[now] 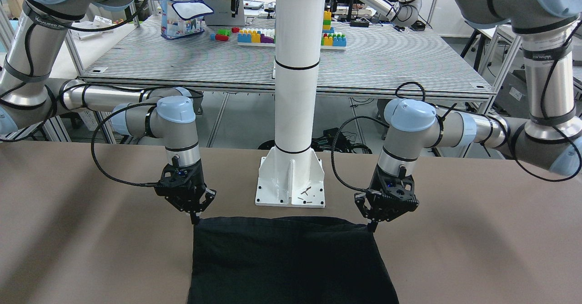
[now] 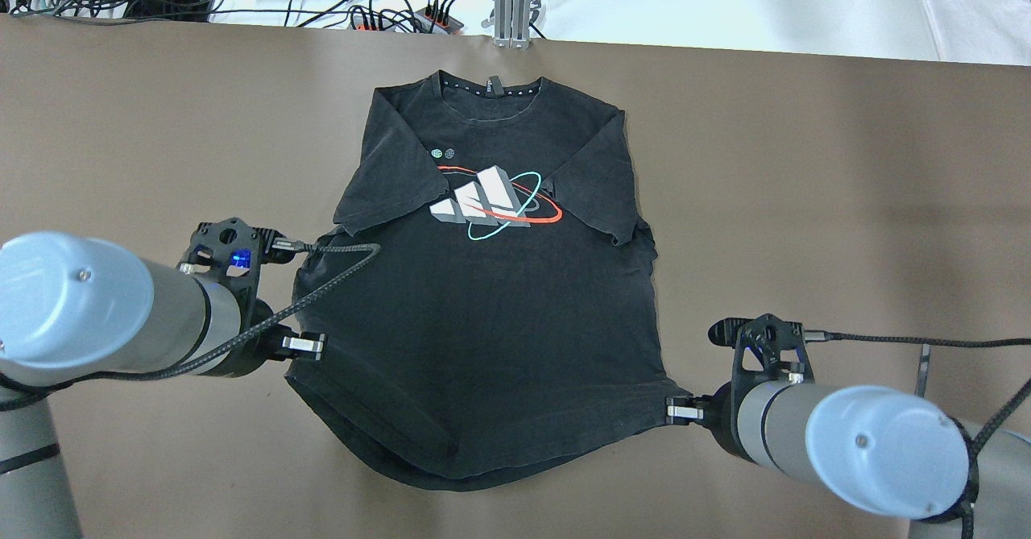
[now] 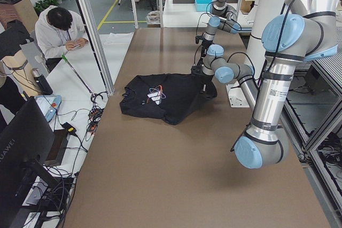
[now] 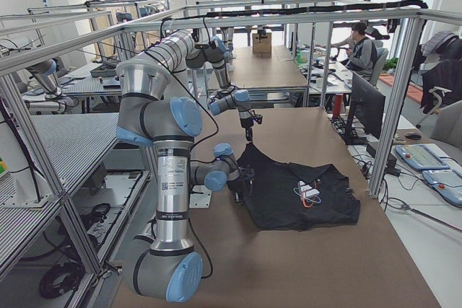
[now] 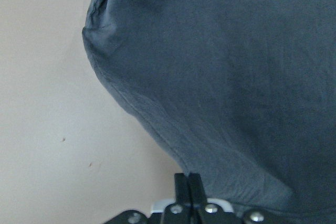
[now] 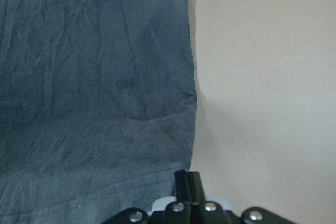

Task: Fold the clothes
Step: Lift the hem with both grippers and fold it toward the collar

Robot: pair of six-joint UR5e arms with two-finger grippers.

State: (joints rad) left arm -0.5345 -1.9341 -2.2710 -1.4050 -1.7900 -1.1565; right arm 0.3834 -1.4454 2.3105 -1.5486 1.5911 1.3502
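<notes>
The clothes are one black T-shirt (image 2: pixel 483 313) with a white, red and teal print, lying chest up on the brown table, collar at the far side. Both sleeves are folded inward over the chest. My left gripper (image 2: pixel 306 346) is shut on one hem corner and my right gripper (image 2: pixel 679 412) is shut on the other. The hem sags in a curve between them. Across the table, the left gripper (image 1: pixel 373 226) and right gripper (image 1: pixel 196 218) pinch the shirt's (image 1: pixel 291 258) near-robot corners. Each wrist view shows closed fingertips at the fabric edge (image 5: pixel 236 77) (image 6: pixel 94 77).
The white pole base (image 1: pixel 291 186) stands just behind the hem on the robot's side. Cables and power strips (image 2: pixel 387 7) lie past the table's far edge. A person (image 3: pixel 59 28) sits beyond that side, by a monitor (image 3: pixel 21 153). Brown tabletop (image 2: pixel 846 201) stretches either side.
</notes>
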